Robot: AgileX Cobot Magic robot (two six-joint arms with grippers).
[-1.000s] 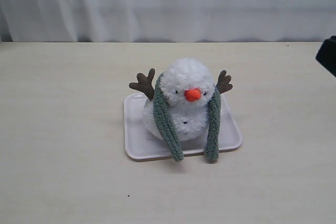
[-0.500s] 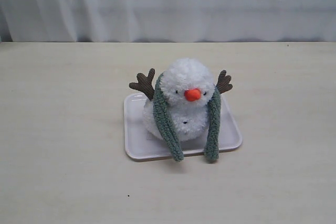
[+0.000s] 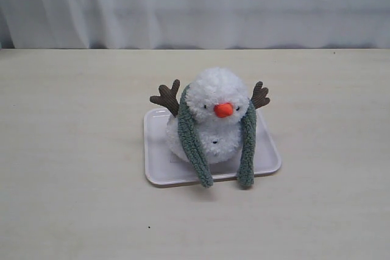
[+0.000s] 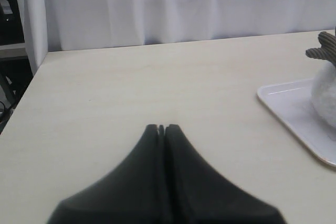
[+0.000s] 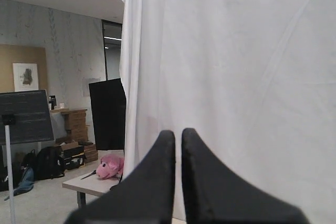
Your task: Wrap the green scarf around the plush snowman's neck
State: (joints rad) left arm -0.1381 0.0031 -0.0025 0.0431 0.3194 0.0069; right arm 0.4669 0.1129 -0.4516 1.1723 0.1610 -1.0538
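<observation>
Scarf (image 3: 194,144) draped over plush snowman (image 3: 216,92), ends past white tray (image 3: 158,150) rim. Left gripper (image 4: 161,128) clenched, empty; right gripper (image 5: 178,135) likewise, gone from exterior view's right edge since a second ago.

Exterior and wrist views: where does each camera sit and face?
Exterior: off the arms, looking down at the plush snowman on its tray, green scarf draped; no arm shows.
Left wrist: low over the table, facing the curtain; shut left gripper in front.
Right wrist: high, facing curtain and room; shut right gripper.
Shared: exterior and left wrist both show tray and snowman.
</observation>
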